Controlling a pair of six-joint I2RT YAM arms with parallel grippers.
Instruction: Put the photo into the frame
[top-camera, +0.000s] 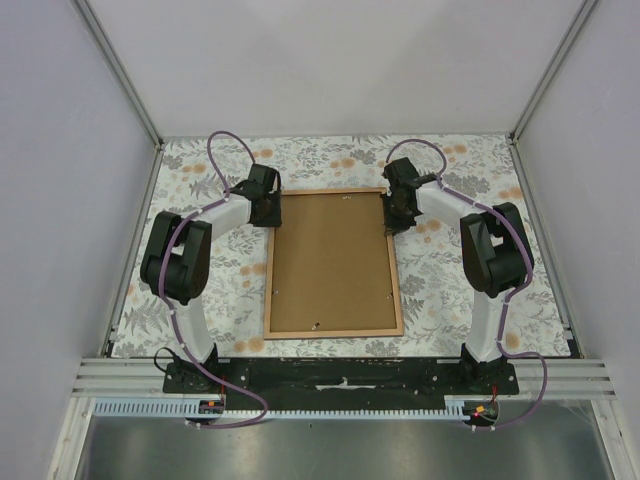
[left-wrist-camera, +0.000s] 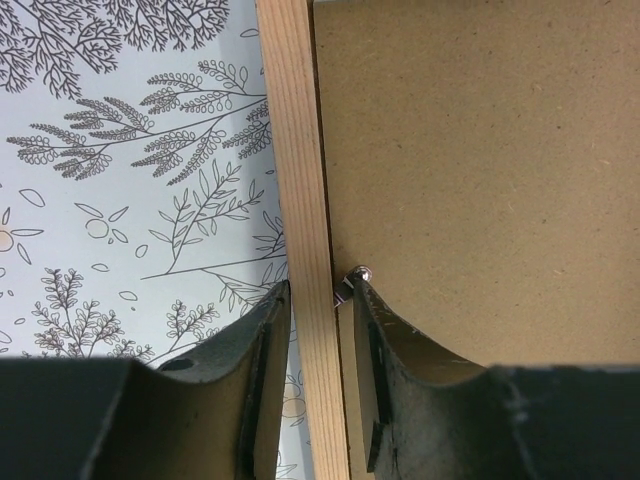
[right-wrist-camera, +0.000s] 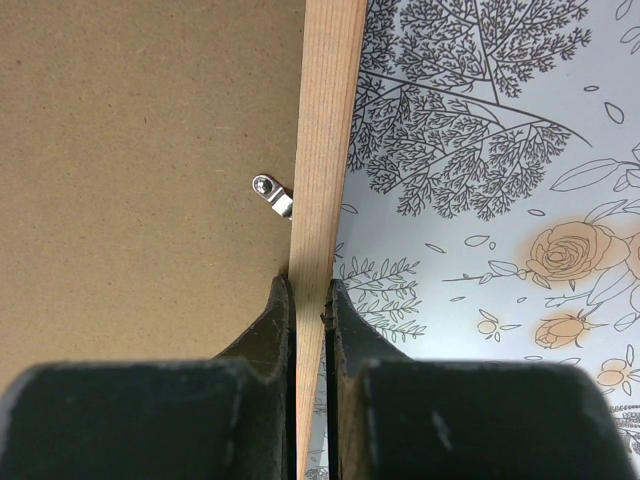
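The frame (top-camera: 268, 280) lies back-up on the flowered tablecloth, its light wood rail around a brown fibreboard backing panel (top-camera: 332, 262). The photo is not visible. My left gripper (top-camera: 265, 210) is at the frame's far left corner. In the left wrist view the left gripper (left-wrist-camera: 320, 285) straddles the left rail (left-wrist-camera: 295, 150) with a gap on each side, and its inner fingertip touches a small metal clip (left-wrist-camera: 357, 274). My right gripper (top-camera: 397, 212) is near the far right corner. There the right gripper (right-wrist-camera: 309, 282) is shut on the right rail (right-wrist-camera: 330, 120).
Another metal clip (right-wrist-camera: 272, 193) sits on the backing panel (right-wrist-camera: 140, 150) just ahead of the right fingers. The flowered cloth (top-camera: 200, 300) covers the table. White walls and aluminium posts (top-camera: 120, 70) enclose the table on three sides.
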